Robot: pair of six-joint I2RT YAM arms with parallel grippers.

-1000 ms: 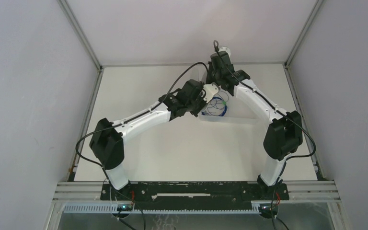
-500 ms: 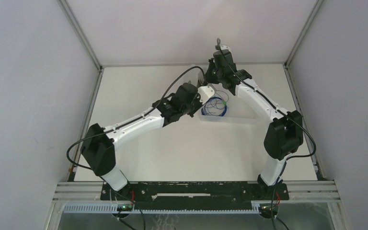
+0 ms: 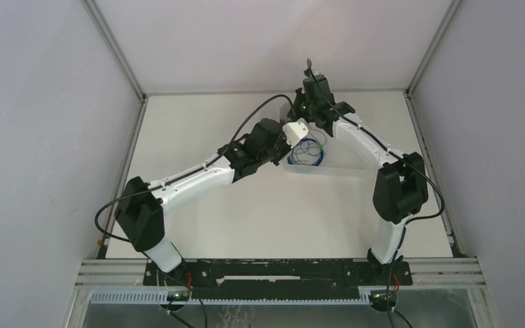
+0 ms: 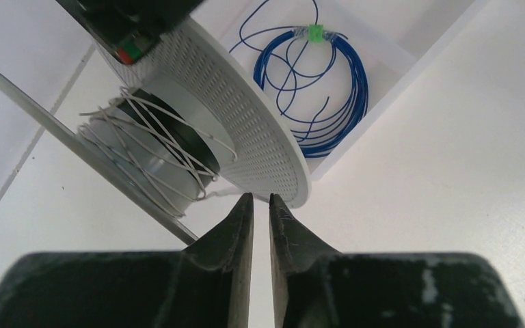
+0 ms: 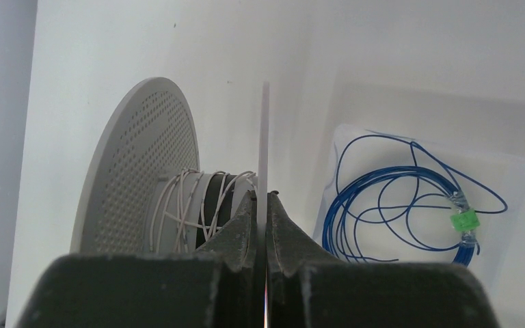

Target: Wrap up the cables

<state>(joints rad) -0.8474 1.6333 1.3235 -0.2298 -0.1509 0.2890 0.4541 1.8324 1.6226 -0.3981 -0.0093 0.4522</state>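
— Right gripper [image 5: 260, 199]?
— Clamped edge-on upon the thin perforated flange of the spool [image 5: 143, 171], holding it tilted over the table [image 4: 451, 205].
— And the left gripper [image 4: 260, 199]?
— Parted by a slim gap, with nothing between the fingertips [image 4: 243, 215]. Sitting just beside the rim of the perforated flange [image 4: 246, 116].
— Where to look for the pale cable [image 4: 143, 154]?
— On the hub, between the two flanges, wound in slack crossing turns. One strand running out toward the left fingertips, seemingly ungripped.
— Likeliest trouble?
— Probably unwinding. No tension on those turns, so apt to spring off the hub or spill over a flange edge at any jolt.
— Anything else?
— Closing on nothing: far finer than the fingers, easy to miss. Also a narrow hold on the flange edge, so possibly pivoting in the jaws under a push on the rim.
— And the blue cable coil [image 4: 342, 89]?
— Lying in the white tray [image 4: 410, 61] just to the right of the spool, bound by a green tag [image 4: 314, 33]. Near enough to snag a dangling pale end, judging by the left wrist view.
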